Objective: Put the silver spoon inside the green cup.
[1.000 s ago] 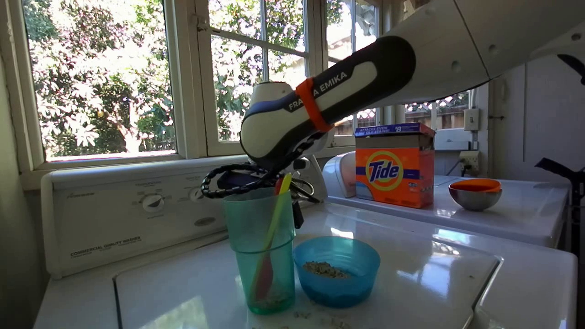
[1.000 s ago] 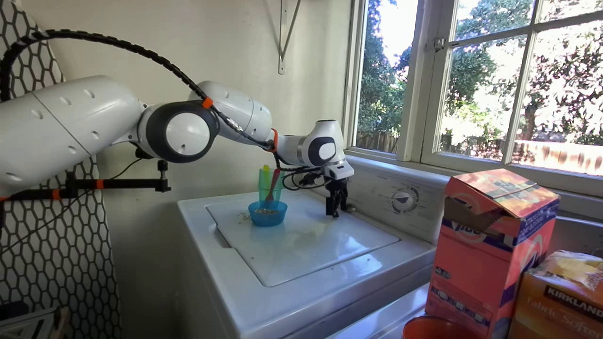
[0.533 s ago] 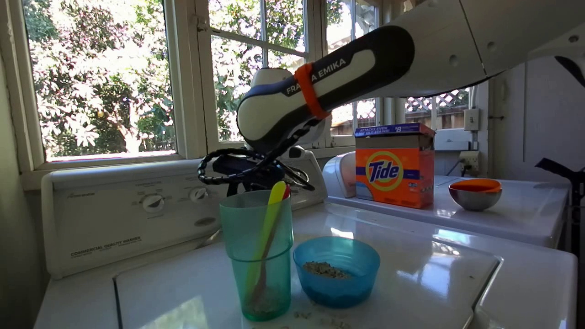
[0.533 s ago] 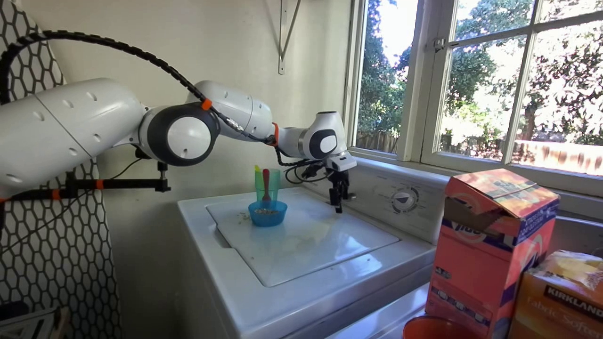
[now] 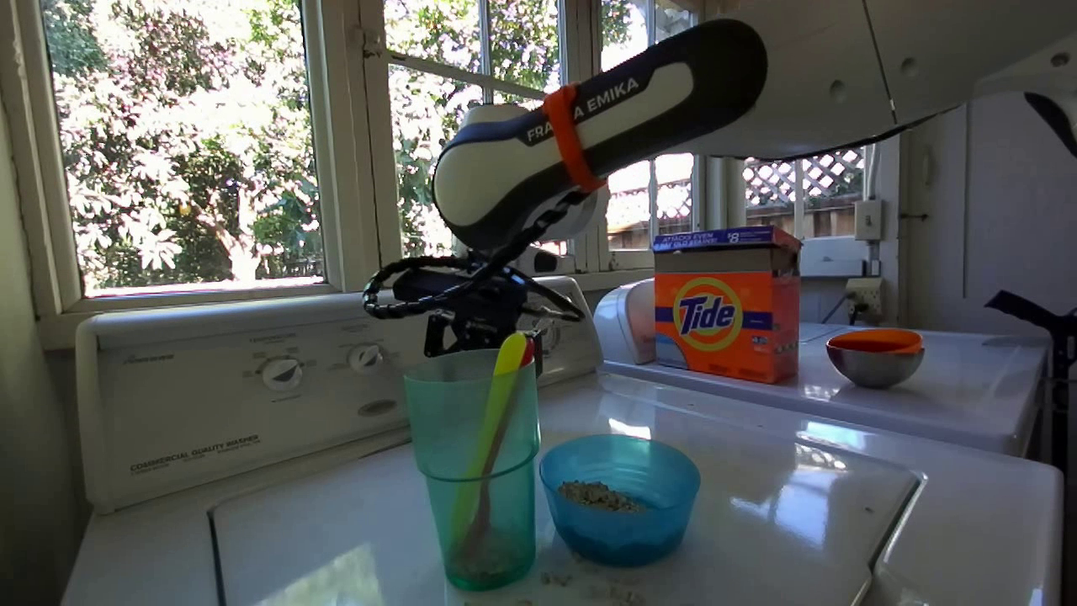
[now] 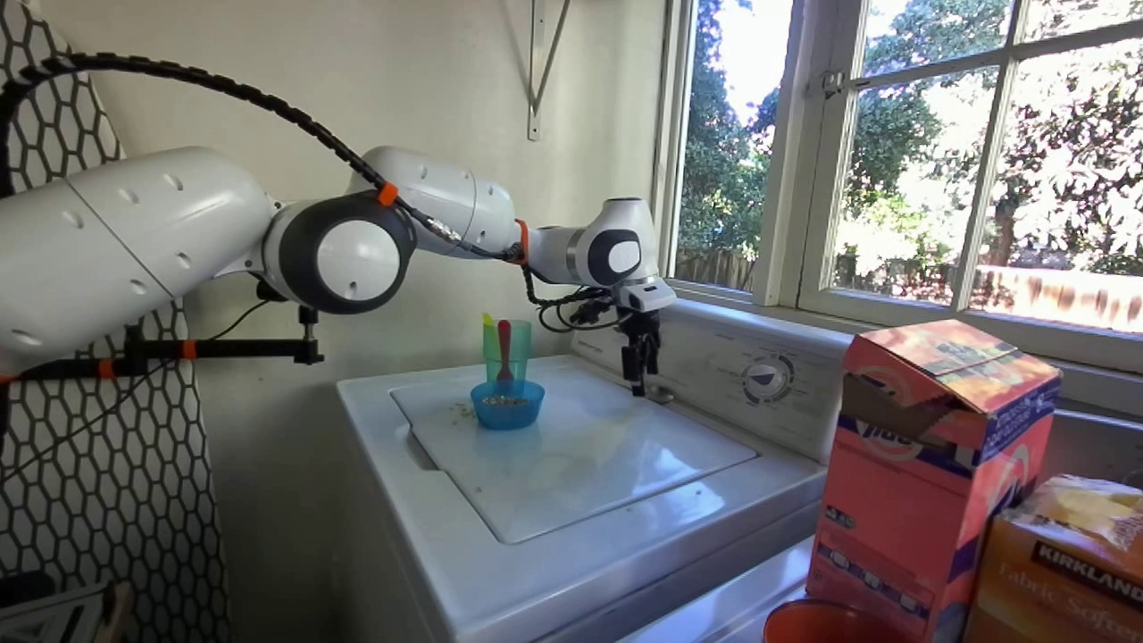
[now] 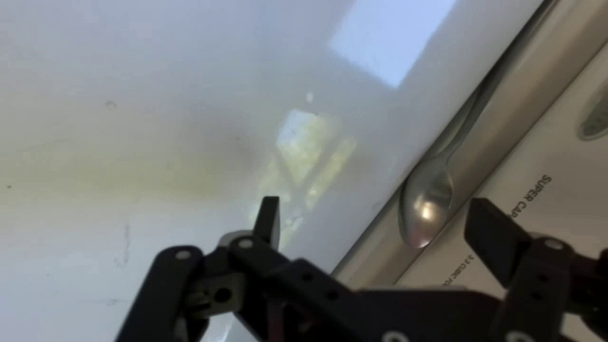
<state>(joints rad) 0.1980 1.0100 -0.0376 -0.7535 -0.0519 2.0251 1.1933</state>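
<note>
The silver spoon point(image 7: 427, 202) lies in the groove between the washer's top and its control panel in the wrist view, bowl toward me, handle running to the upper right. Its bowl shows as a small shiny spot point(image 6: 662, 394) in an exterior view. My gripper point(image 7: 374, 206) is open and empty above it, fingers wide apart on either side of the bowl's end, not touching it. The gripper point(image 6: 639, 379) hovers over the back of the washer. The green cup point(image 5: 442, 421) stands upright on the lid with a yellow and a red utensil inside; it also shows in an exterior view point(image 6: 521, 344).
A blue bowl point(image 5: 623, 526) with grainy food stands right beside the cup, with crumbs around it. The control panel point(image 5: 252, 404) rises along the back. A Tide box point(image 5: 728, 311) and nested bowls point(image 5: 875, 364) stand on the neighbouring machine.
My gripper has risen. Half a second ago the spoon's bowl showed higher beside the gripper; now it lies lower, in the groove. The cup shifted slightly earlier and its utensils turned.
</note>
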